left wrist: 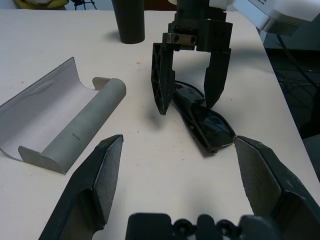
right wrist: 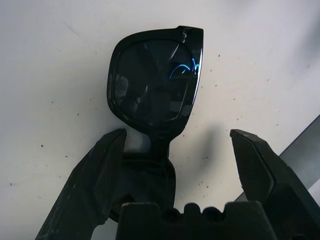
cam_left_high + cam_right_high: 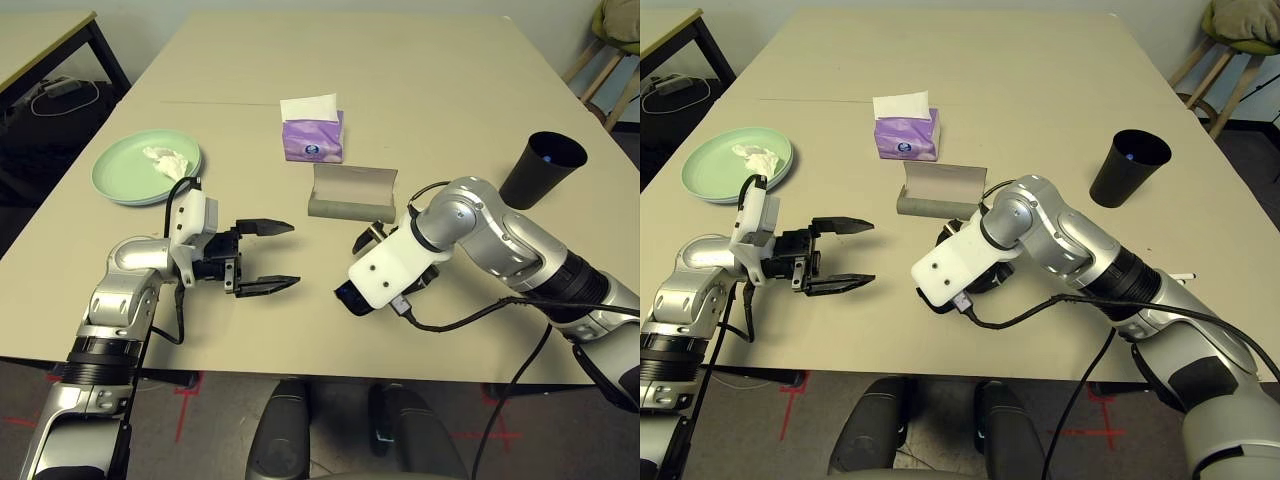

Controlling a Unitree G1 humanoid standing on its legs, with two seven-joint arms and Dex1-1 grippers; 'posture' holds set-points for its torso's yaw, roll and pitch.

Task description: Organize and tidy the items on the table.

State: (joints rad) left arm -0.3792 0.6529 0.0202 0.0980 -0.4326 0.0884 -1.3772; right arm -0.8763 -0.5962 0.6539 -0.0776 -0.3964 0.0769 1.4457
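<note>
We see the black sunglasses lying folded on the table near the lower middle of the head view, under the right gripper, whose jaws stand apart around them without closing on them. Just above, the grey oblong glasses case lies open. Higher, the purple tissue box stands with a white sheet sticking up. At the left of the frame a pale green plate carries the crumpled white tissue. At the right, the black cup stands upright, well apart from the rest.

The left gripper hovers at lower left, its jaws spread and empty, pointing toward the sunglasses.

The tabletop is plain light beige with a thin seam line across it. In the upper left corner we make out a black-legged side table with cables on the dark floor beneath. In the upper right, a wooden stool stands.
</note>
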